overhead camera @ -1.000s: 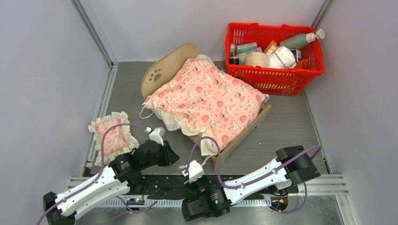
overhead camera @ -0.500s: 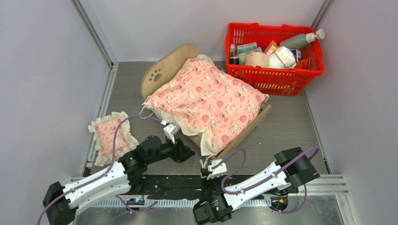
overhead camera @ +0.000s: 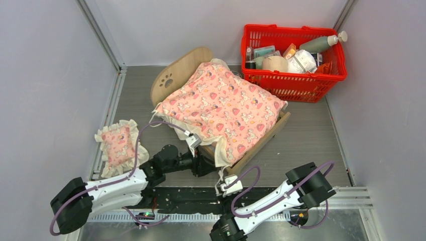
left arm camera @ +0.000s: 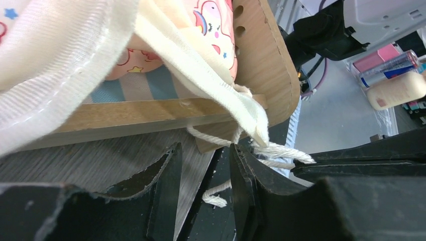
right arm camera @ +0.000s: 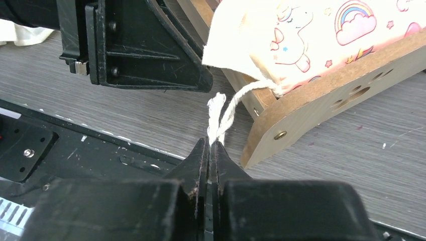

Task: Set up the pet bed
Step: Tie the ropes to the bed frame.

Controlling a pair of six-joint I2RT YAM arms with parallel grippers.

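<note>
While the top view shows the pet bed (overhead camera: 178, 73) mid-counter with the blanket (overhead camera: 221, 108) already draped over it, the pillow (overhead camera: 119, 145) lies off to its left, so I judge the job partly done. Only the left wrist view reveals the striped mattress (left arm camera: 135, 88) and my left gripper (left arm camera: 203, 150), half open and gripping nothing, with the blanket's white cord (left arm camera: 211, 136) trailing into its gap. Both wrist views show my right gripper (right arm camera: 208, 143) pinched tight on that cord.
</note>
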